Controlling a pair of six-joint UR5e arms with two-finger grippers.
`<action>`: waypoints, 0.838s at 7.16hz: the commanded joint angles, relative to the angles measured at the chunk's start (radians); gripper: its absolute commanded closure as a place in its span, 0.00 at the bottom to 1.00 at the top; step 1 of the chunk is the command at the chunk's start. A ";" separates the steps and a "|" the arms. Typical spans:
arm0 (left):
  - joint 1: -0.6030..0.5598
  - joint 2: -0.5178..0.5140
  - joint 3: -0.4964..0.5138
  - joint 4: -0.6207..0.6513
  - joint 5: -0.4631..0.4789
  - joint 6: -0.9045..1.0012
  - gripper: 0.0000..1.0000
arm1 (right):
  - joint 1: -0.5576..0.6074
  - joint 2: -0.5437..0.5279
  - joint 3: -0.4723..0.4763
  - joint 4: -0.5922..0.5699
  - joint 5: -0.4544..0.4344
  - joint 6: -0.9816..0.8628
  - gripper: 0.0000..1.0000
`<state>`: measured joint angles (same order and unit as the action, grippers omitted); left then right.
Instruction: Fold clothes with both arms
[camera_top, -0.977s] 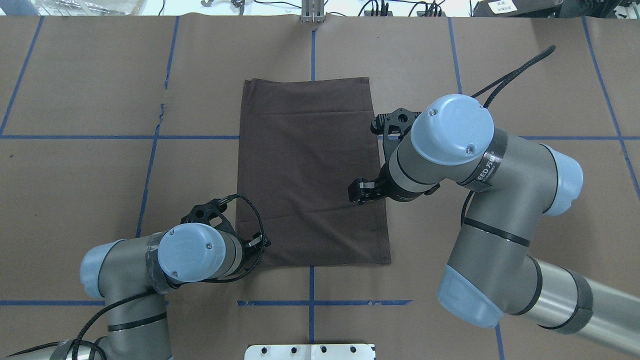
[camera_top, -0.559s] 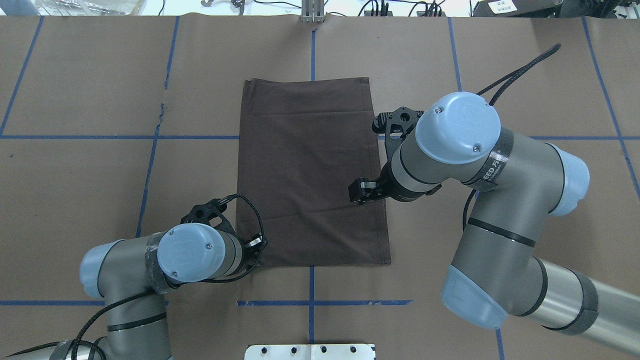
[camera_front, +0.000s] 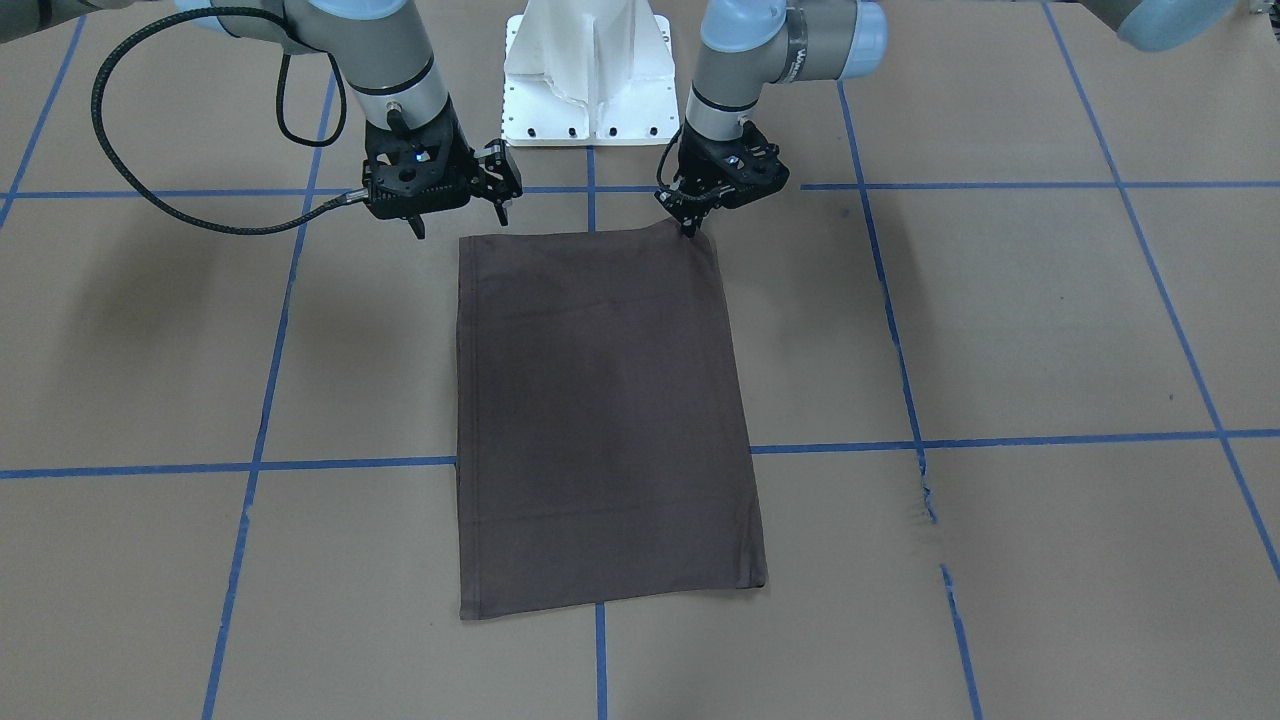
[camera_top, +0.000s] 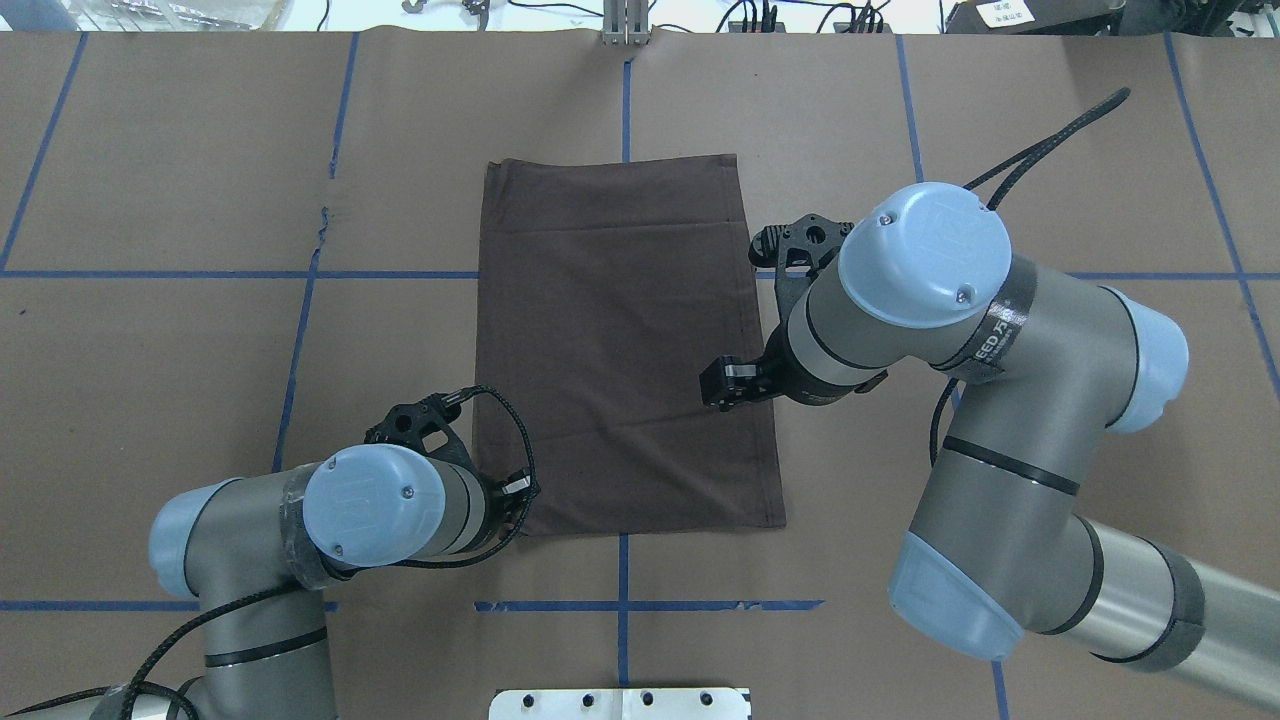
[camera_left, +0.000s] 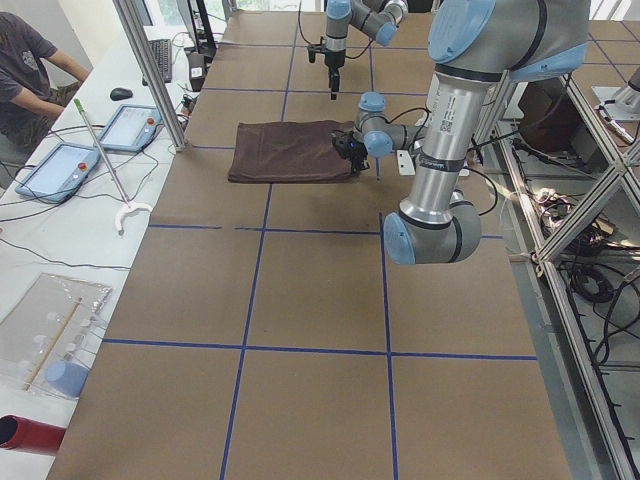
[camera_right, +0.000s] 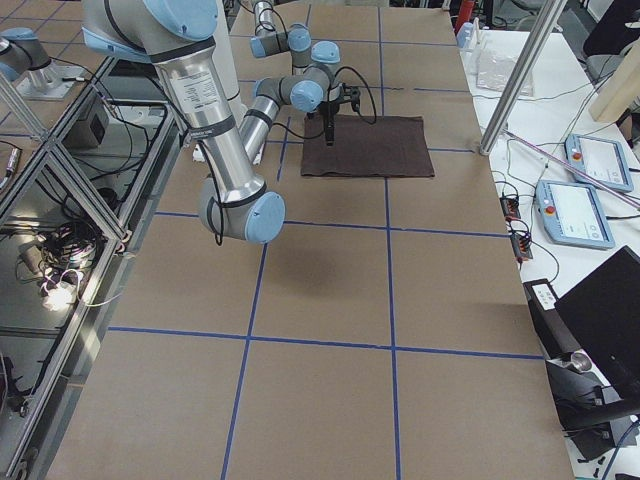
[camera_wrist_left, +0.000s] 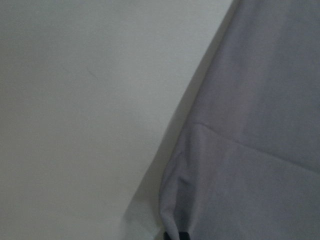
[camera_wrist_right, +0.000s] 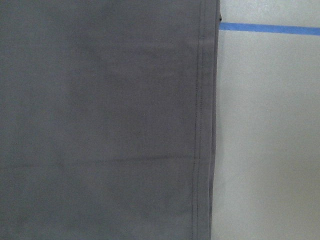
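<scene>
The clothes are one dark grey-brown T-shirt (camera_top: 620, 340), folded to a flat rectangle in the middle of the table (camera_front: 600, 420). My left gripper (camera_front: 690, 225) is down at the shirt's near-left corner (camera_top: 515, 495) and shut on it. The left wrist view shows the fabric (camera_wrist_left: 260, 150) drawn to a point at black fingertips on the bottom edge. My right gripper (camera_front: 460, 218) hangs open high above the shirt's near-right corner, with nothing between its fingers. The right wrist view looks down on the shirt's stitched side edge (camera_wrist_right: 200, 125).
The white pedestal (camera_front: 590, 90) stands on my side of the shirt's near edge. Blue tape lines (camera_top: 300, 273) cross the brown table cover. In the exterior left view a person (camera_left: 30, 70) sits beside two tablets (camera_left: 130, 125) past the table's far side, by a metal post (camera_left: 150, 70).
The right arm's wrist and elbow have drifted a little to the right, its gripper barely shifting. The left arm has eased slightly left and back at the shirt corner.
</scene>
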<state>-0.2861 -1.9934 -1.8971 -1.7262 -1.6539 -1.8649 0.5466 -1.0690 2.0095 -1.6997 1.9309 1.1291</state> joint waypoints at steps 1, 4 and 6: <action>-0.010 0.002 -0.027 -0.001 0.000 0.093 1.00 | -0.025 -0.009 -0.002 0.002 -0.001 0.180 0.00; -0.013 0.002 -0.025 -0.001 0.005 0.099 1.00 | -0.143 -0.008 -0.053 0.065 -0.077 0.444 0.00; -0.013 0.001 -0.022 -0.003 0.005 0.099 1.00 | -0.171 -0.009 -0.135 0.172 -0.122 0.565 0.00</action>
<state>-0.2990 -1.9919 -1.9208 -1.7282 -1.6498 -1.7660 0.3968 -1.0772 1.9212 -1.5796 1.8350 1.6063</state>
